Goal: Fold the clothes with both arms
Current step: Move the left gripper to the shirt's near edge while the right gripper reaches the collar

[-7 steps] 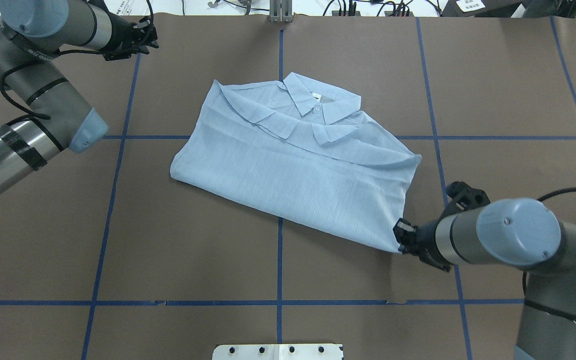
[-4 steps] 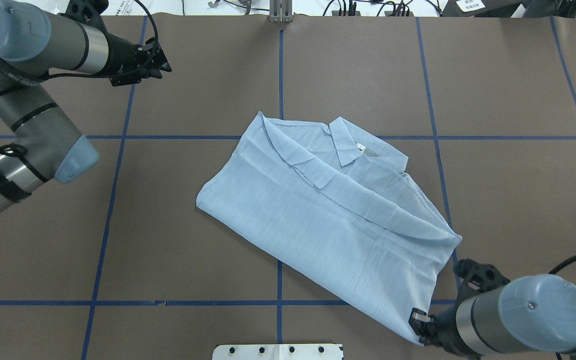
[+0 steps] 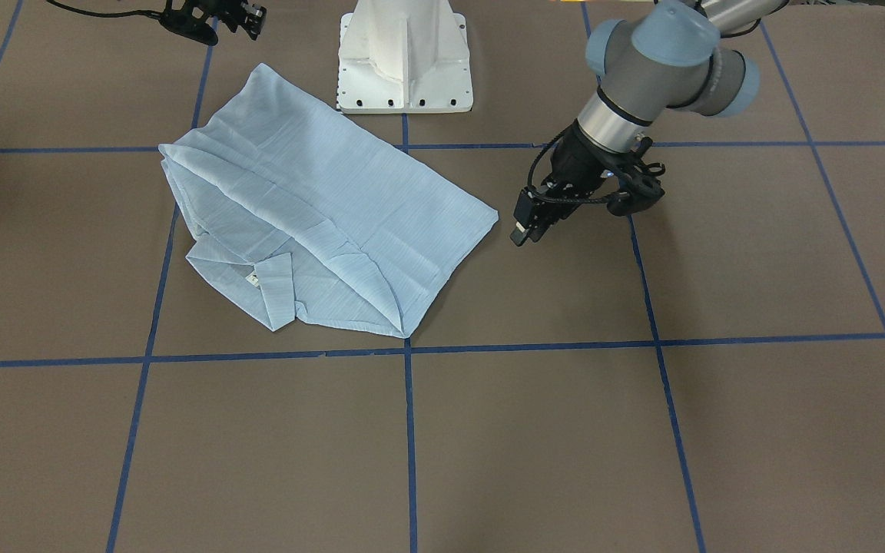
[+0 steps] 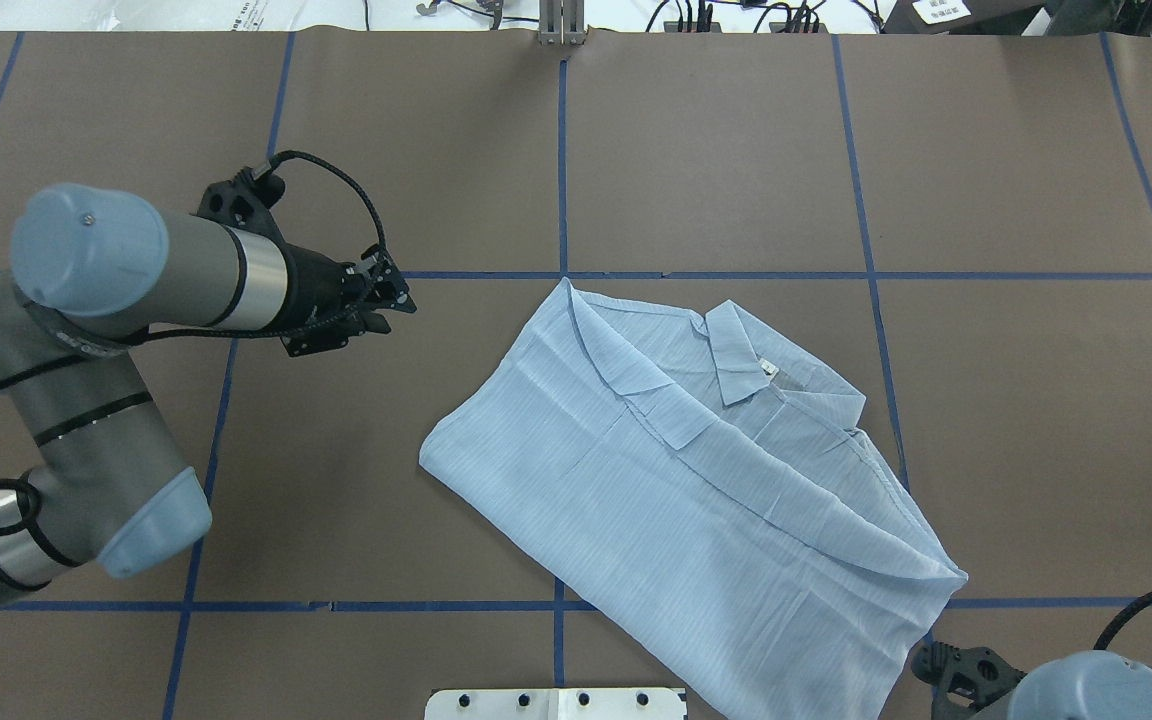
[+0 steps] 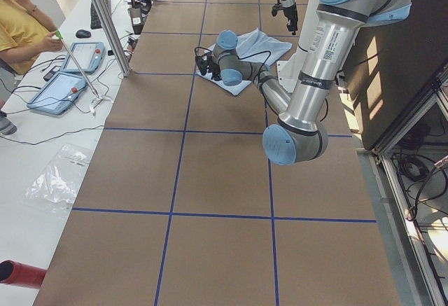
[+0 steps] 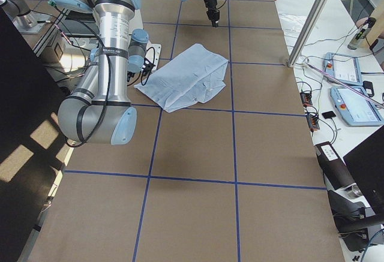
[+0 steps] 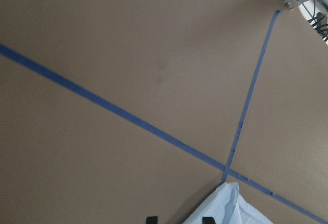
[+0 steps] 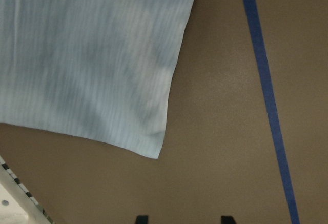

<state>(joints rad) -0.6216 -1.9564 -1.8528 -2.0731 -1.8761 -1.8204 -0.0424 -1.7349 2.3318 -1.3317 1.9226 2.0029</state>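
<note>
Arms, count two. The left arm enters from the desk's left side, bends back at the elbow and points its wrist at the shirt. The left pincer tilts downward, low over the desk, near one shirt corner but apart from it. In the left wrist view its fingertips stand apart with desk surface and the shirt's edge visible between them: moderately wide, empty.

The right arm shows only its wrist joint in the lower right corner of the overhead view. In the front-facing view the right pincer sits at the top edge, near the base and close to another shirt corner without contact. In the right wrist view its fingertips are spread wide, with bare desk between them: empty.

Shirt, count one. It lies folded and slanted on the desk, between the two pincers, with its collar on the side away from the robot. One end reaches the robot-side edge of the overhead view.

Label, count one: a small white tag inside the collar. Its print is too small to read.

Blue tape lines divide the brown desk into rectangles; the shirt overlaps several.
</note>
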